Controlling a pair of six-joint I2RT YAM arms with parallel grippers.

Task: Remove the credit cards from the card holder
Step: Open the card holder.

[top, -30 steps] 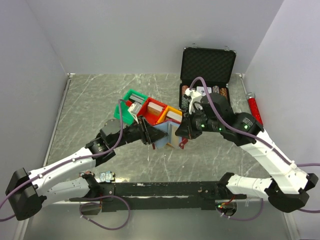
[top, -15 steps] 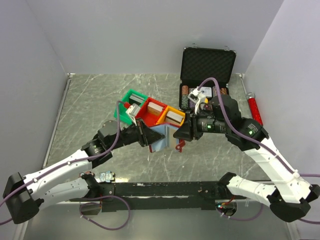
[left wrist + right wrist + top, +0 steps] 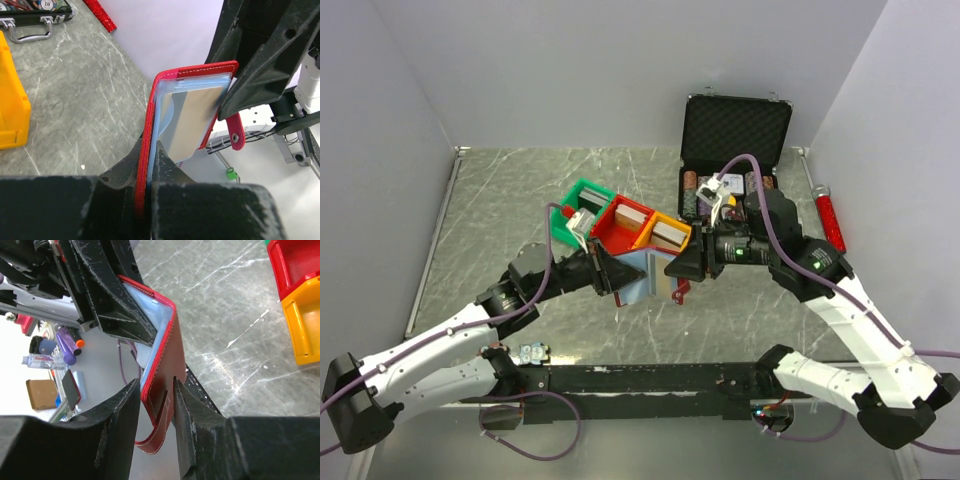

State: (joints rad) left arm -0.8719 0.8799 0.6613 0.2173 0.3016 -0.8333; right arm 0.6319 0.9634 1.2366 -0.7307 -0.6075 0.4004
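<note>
The card holder (image 3: 653, 280) is a dark-red wallet held off the table between both arms, below the bins. My left gripper (image 3: 616, 272) is shut on one red cover (image 3: 148, 120) together with a blue sleeve edge. The credit cards (image 3: 192, 117) show as pale blue-grey and tan rectangles in clear sleeves inside the open wallet. My right gripper (image 3: 674, 268) straddles the other cover (image 3: 164, 365) and its strap tab (image 3: 152, 440). Its jaws stand apart: one finger lies against the leather, and a gap shows at the other.
Green (image 3: 582, 205), red (image 3: 625, 222) and yellow (image 3: 666, 233) bins with card decks sit just behind the wallet. An open black chip case (image 3: 735, 130) stands at the back right, with a red stick (image 3: 826, 215) beside it. White walls enclose the grey marbled table (image 3: 500, 200).
The left jaws have closed onto the wallet's cover and the right jaws have widened off it. Both grippers and the wallet have stayed about where they were.
</note>
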